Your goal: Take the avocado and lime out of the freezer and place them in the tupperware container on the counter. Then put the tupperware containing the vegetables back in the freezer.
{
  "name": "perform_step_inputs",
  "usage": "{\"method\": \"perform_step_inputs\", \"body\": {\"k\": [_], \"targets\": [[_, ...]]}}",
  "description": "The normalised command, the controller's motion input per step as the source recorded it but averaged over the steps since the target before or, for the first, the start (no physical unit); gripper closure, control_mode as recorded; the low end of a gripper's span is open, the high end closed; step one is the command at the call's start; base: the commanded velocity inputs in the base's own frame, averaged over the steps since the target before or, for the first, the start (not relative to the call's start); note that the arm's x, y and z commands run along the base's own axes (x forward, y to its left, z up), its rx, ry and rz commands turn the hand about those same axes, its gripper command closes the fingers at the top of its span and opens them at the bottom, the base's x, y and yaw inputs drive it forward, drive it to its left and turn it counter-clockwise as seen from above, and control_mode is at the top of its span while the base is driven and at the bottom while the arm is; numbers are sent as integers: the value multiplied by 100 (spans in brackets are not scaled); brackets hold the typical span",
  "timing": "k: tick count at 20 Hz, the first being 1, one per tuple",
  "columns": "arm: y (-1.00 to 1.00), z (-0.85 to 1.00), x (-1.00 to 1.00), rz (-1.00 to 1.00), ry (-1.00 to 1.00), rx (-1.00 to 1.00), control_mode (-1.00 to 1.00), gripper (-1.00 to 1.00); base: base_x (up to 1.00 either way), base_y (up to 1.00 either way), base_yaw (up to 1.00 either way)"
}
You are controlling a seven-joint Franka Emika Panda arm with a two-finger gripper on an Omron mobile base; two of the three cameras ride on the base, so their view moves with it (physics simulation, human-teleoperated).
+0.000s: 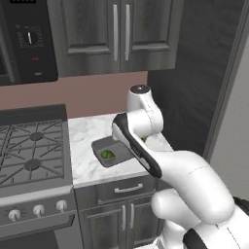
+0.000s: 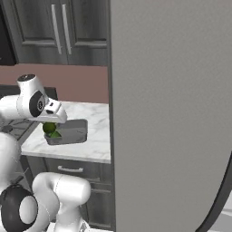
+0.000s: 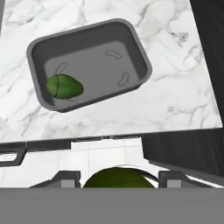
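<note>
Gripper clasps avocado above tupperware container

Base views flank arm; hand view looks down; all share tupperware container.

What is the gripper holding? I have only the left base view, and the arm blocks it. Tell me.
Observer: A green fruit, pinched in the gripper, as the hand view shows.
Operator: Say where it hangs.
Observer: In the right base view it is above the tub, apart from it.
Operator: Report the tub's free space.
Observer: In the hand view the other fruit lies at one end, and the rest of the floor is bare.
</note>
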Motion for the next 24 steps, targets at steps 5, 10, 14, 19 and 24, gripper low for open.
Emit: {"method": "perform_step_inputs", "body": {"k": [5,10,14,19,24], "targets": [[17,-57,69,0,5,0,-100,100,0,0,0],[13,-49,68,0,1,0,-100,100,0,0,0],[0,-39,41,0,0,0,-100,100,0,0,0],[0,-37,26,1,0,0,-100,100,0,0,0],[0,-37,40,0,0,0,-100,100,0,0,0]]}}
